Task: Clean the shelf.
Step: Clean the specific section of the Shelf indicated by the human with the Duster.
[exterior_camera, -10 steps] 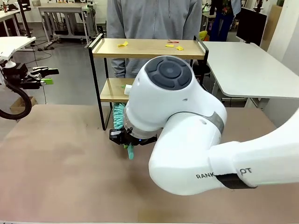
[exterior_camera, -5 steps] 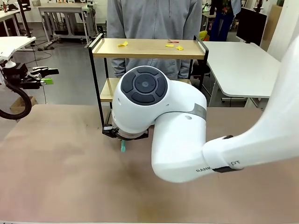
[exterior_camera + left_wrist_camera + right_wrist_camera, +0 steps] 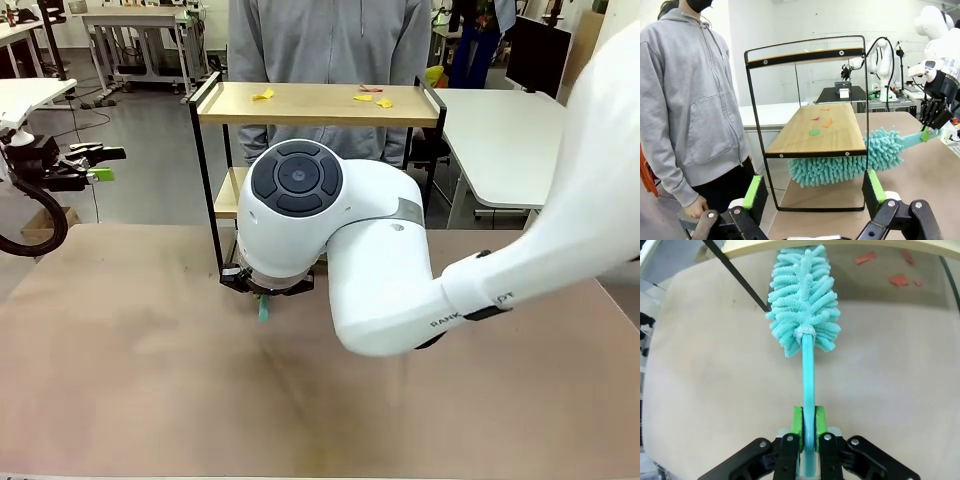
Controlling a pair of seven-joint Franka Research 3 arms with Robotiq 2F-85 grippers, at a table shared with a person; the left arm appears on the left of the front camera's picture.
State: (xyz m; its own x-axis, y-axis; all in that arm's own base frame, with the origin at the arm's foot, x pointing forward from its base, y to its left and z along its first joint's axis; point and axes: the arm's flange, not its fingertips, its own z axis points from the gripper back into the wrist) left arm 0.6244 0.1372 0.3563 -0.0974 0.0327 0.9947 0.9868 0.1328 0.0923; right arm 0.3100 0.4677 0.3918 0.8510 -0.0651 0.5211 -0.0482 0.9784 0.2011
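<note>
A small shelf [image 3: 320, 103] with two light wood boards in a thin black metal frame is seen at the far side of the flat brown table [image 3: 120, 380]. It stands just in front of a person [image 3: 330, 40] in a grey hooded top. Small yellow and red paper bits [image 3: 263, 95] are scattered on the top board. More bits [image 3: 820, 120], red, orange and green, are seen on the lower board in the left wrist view.

A fluffy blue-green duster [image 3: 805, 315] with a long thin handle of the same colour is held by the right gripper [image 3: 808, 420]. The jaws are closed tight on the handle, which is squeezed between the green pads. The fluffy head is pushed in under the lower board, between that board and the table. From the left wrist view the head [image 3: 840, 167] is seen just below the wood, with the right gripper [image 3: 926, 132] at the end of the handle.

The left gripper [image 3: 108, 164] is held off to the left, well apart from the shelf. Its jaws are spread wide, and nothing is held between them.
</note>
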